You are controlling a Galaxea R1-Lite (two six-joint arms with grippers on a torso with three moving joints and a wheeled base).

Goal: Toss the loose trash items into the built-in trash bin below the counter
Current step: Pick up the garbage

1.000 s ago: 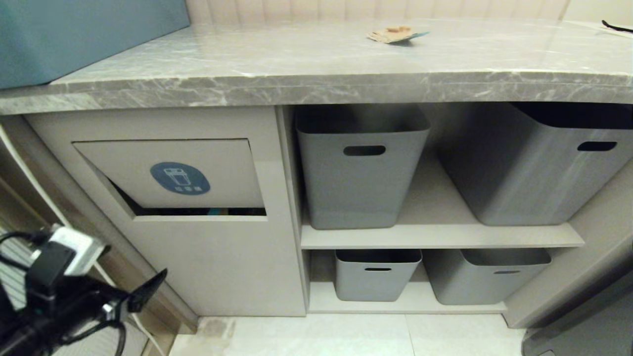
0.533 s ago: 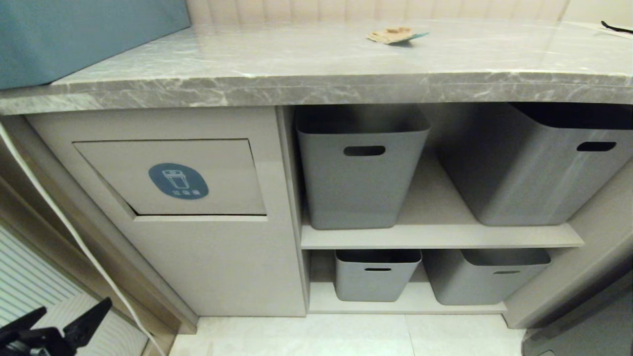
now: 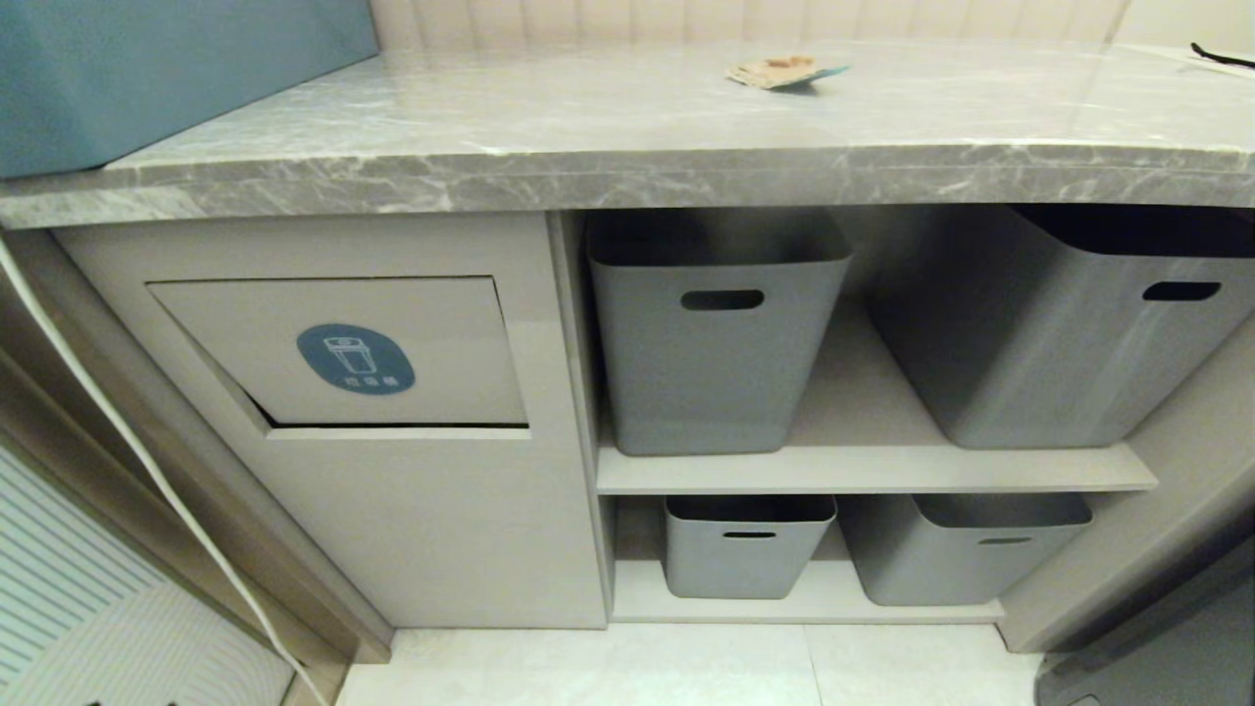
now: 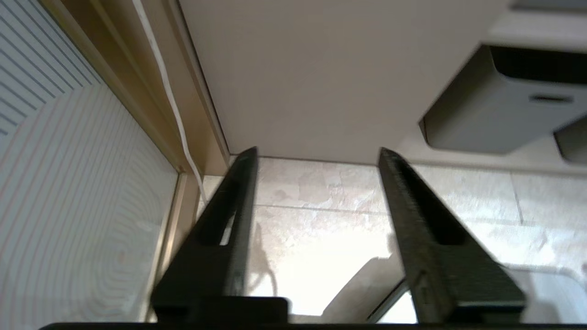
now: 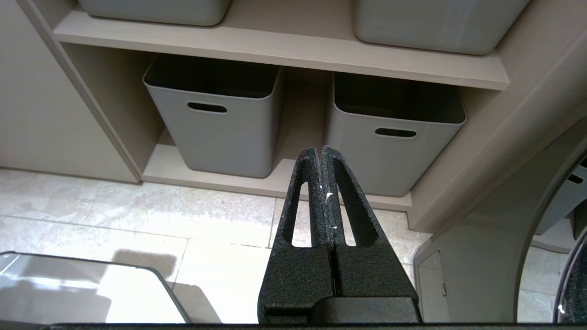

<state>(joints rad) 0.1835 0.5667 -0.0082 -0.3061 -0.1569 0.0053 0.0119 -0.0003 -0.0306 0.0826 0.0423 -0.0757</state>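
The card piece [image 3: 784, 71] sits alone at 12 o'clock on the marble surface [image 3: 608, 147], with the bin flap [image 3: 343, 353] at 8 o'clock under its thick edge. Only the wrist views show arms: left gripper [image 4: 317, 153] jaws spread over bare floor tile [image 4: 316, 215], right gripper [image 5: 319, 149] jaws pressed together before smooth grey baskets [image 5: 220, 133].

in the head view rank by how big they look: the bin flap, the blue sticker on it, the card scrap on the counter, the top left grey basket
1. top left grey basket
2. bin flap
3. blue sticker
4. card scrap, though it lies farther back, so its true size is unsure
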